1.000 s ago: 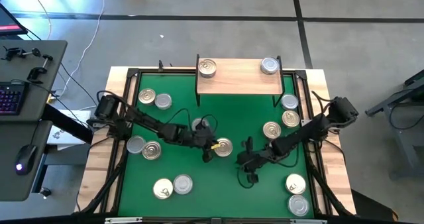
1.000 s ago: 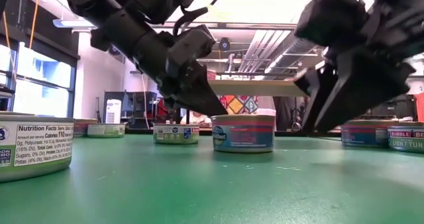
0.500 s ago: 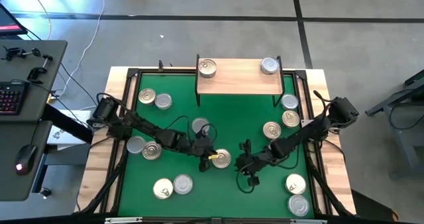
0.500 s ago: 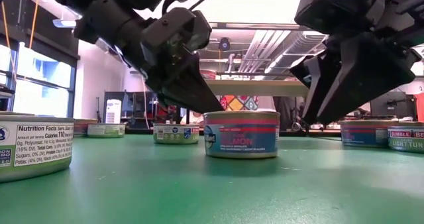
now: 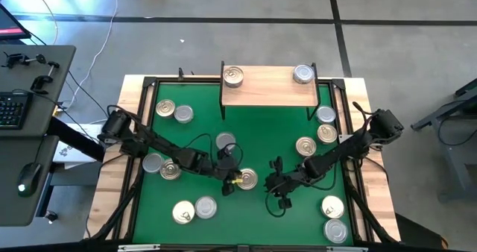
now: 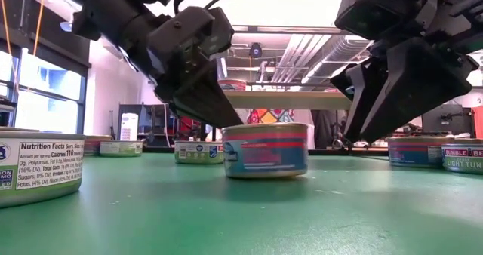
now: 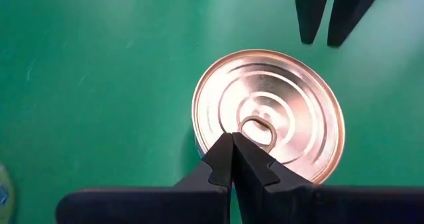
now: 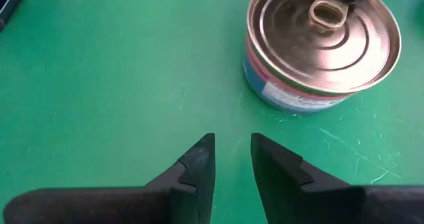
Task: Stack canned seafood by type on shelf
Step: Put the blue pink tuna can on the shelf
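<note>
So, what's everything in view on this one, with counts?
shelf: one, light wood, far edge of the mat
shelf cans: two, one gold-lidded, one silver-lidded, at opposite ends
gold-lidded cans on mat: seven, scattered
silver-lidded cans on mat: six, scattered
green mat: one, covering the table
keyboard and mouse: one each, dark, on the side desk
left gripper: shut, tips on a gold lid mid-mat
right gripper: slightly open, empty, beside that can
</note>
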`<state>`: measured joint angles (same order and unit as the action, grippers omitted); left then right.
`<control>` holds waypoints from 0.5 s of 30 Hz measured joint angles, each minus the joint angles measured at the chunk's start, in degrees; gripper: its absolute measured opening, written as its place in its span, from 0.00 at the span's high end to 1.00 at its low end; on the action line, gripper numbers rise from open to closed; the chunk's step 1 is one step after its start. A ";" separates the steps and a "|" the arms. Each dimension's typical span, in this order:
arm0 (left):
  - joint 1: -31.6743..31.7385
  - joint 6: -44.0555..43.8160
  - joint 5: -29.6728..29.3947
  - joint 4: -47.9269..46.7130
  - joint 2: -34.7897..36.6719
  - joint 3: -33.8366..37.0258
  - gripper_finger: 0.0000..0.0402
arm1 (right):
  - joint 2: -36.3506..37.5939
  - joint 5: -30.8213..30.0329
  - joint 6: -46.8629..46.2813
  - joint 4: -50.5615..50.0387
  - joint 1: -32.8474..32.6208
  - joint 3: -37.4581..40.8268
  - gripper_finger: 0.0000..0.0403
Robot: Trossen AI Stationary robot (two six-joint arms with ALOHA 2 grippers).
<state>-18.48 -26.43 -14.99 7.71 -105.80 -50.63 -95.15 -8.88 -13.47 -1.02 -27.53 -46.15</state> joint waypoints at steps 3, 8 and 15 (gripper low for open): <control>-0.66 -0.09 -0.82 -2.18 1.13 0.05 1.00 | 0.00 0.02 0.00 -0.06 0.00 0.00 0.78; -1.73 -0.05 -3.78 -6.41 3.47 0.23 1.00 | 0.00 0.02 0.02 -0.29 0.00 0.02 0.78; -1.99 0.34 -5.63 -7.01 5.44 0.44 1.00 | 0.00 0.02 0.00 -0.28 0.00 0.02 0.78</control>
<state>-20.47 -26.09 -20.62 0.70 -100.37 -50.19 -95.15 -8.86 -13.47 -1.30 -27.53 -46.13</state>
